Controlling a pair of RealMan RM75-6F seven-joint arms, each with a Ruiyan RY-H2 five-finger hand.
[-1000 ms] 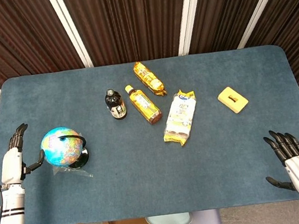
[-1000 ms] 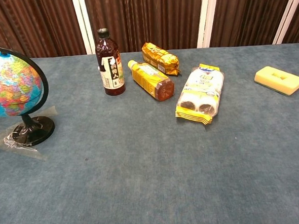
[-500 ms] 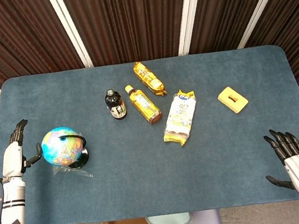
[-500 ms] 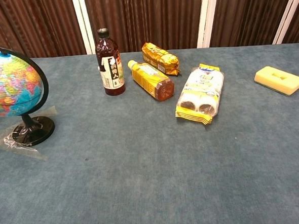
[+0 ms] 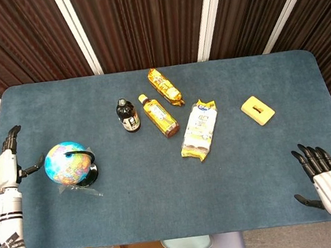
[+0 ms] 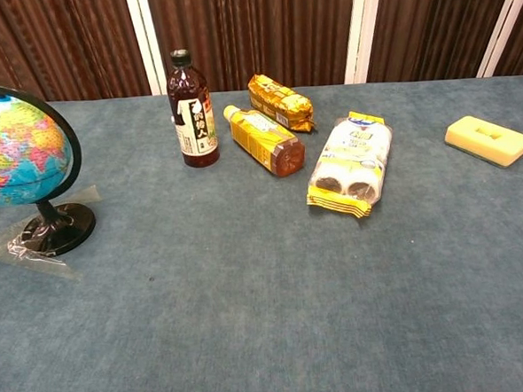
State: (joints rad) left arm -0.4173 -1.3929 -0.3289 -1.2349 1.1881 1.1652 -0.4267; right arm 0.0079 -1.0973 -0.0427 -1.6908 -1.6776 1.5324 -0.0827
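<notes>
Left hand [image 5: 7,160]: hovering beside the globe [image 5: 67,164], fingers spread wide, holding nothing.
Right hand [image 5: 324,176]: hovering fingers apart, wide, near desk [image 5: 164,204] edge.
Writing: unreadable.

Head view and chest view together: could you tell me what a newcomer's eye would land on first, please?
Most likely the bright globe on its black stand, at the left end of the blue table, with the left hand open just beside it. Next comes the yellow cluster mid-table: a dark bottle standing upright, a yellow bottle lying beside it, and snack packs. The right hand hovers open at the near right corner.
</notes>
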